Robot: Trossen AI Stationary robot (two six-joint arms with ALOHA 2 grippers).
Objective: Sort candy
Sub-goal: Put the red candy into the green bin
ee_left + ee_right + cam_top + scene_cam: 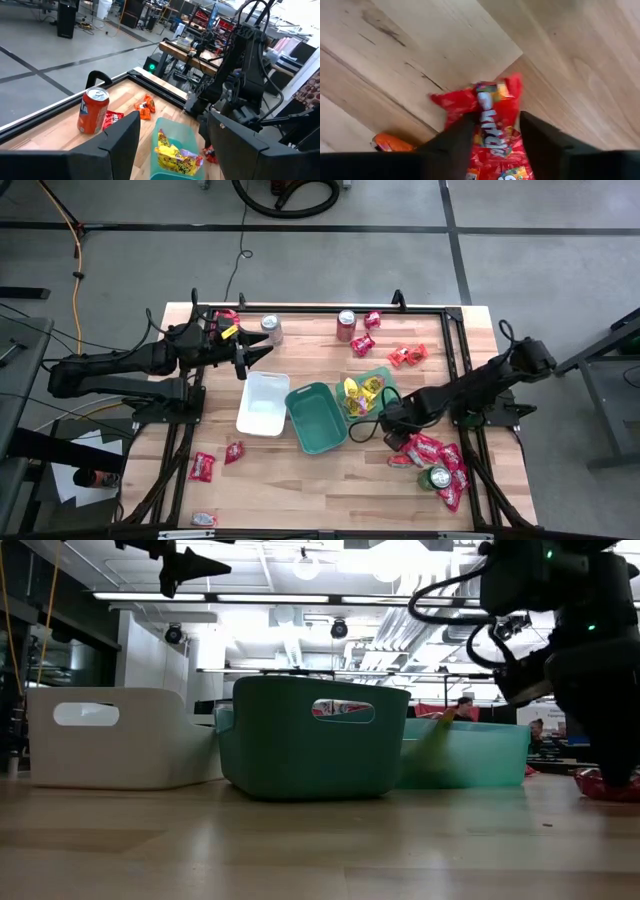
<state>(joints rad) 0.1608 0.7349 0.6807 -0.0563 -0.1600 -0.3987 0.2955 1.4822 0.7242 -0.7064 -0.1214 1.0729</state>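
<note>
Wooden table: right claw closing on red candy packet, lengthwise between fingers.

This is a robotics lab or workshop in an open industrial hall. The wooden bench, edged by a black metal frame, stands on a grey concrete floor marked with dark lines, where an orange cable and coiled black hoses lie loose. Beyond the bench the low view shows an exposed ceiling with strip lights, ducts and mounted cameras, and the left wrist view shows more work benches laden with equipment and racks of gear.
</note>
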